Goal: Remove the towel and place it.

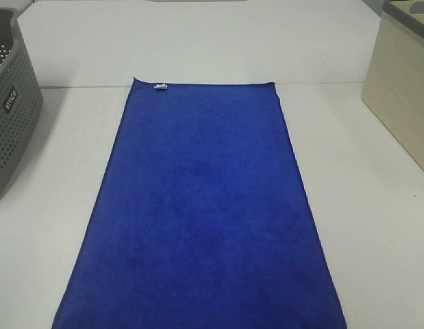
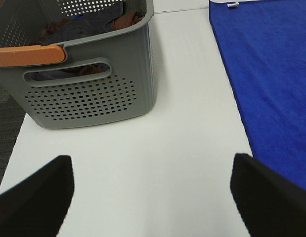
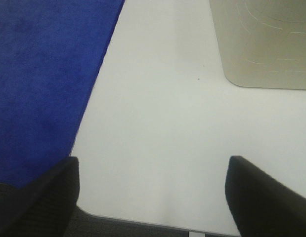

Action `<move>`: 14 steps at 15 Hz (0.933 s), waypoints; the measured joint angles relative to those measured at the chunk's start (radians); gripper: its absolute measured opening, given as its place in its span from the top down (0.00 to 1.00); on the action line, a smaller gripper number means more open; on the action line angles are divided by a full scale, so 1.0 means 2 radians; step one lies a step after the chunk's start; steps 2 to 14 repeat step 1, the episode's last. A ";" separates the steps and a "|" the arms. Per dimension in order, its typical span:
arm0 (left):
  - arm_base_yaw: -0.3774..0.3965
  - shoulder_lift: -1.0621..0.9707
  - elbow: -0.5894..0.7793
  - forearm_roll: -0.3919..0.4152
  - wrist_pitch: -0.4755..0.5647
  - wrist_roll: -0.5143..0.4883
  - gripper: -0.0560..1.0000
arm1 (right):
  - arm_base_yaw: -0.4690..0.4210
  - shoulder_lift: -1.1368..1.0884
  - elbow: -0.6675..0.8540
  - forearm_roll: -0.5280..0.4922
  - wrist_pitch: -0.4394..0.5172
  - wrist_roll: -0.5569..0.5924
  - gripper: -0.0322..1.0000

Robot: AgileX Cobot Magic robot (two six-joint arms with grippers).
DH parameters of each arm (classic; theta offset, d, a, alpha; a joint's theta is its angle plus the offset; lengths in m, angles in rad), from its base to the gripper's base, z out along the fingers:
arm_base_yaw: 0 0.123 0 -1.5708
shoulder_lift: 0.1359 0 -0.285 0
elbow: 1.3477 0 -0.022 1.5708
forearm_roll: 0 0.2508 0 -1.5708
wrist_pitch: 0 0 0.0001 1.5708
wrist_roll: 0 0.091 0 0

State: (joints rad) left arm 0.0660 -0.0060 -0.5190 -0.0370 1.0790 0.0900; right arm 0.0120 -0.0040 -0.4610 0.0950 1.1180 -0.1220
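The towel (image 1: 201, 219) is a large royal-blue cloth lying flat down the middle of the white table, with a small white tag (image 1: 160, 86) at its far short edge. Neither gripper appears in the high view. In the left wrist view my left gripper (image 2: 152, 197) stands open over bare table, with the towel (image 2: 271, 84) off to one side and the grey basket (image 2: 93, 84) ahead. In the right wrist view my right gripper (image 3: 153, 195) is open above the table's near edge, beside the towel (image 3: 44, 79). Nothing lies between either pair of fingers.
A grey perforated basket (image 1: 13, 103) with an orange handle (image 2: 26, 55) holds dark and brown clothes at the table's left. A beige bin (image 1: 403, 96) stands at the right, its wall (image 3: 264, 42) showing in the right wrist view. White table (image 1: 362, 226) lies bare on both sides of the towel.
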 joint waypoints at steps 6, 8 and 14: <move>0.000 0.000 0.000 0.000 0.000 0.000 0.18 | 0.000 0.000 0.000 0.000 0.000 0.000 0.20; 0.000 0.000 0.000 0.000 0.000 0.000 0.18 | 0.000 0.000 0.000 0.000 0.000 0.000 0.20; 0.000 0.000 0.000 0.000 0.000 0.000 0.18 | 0.000 0.000 0.000 0.000 0.000 0.000 0.20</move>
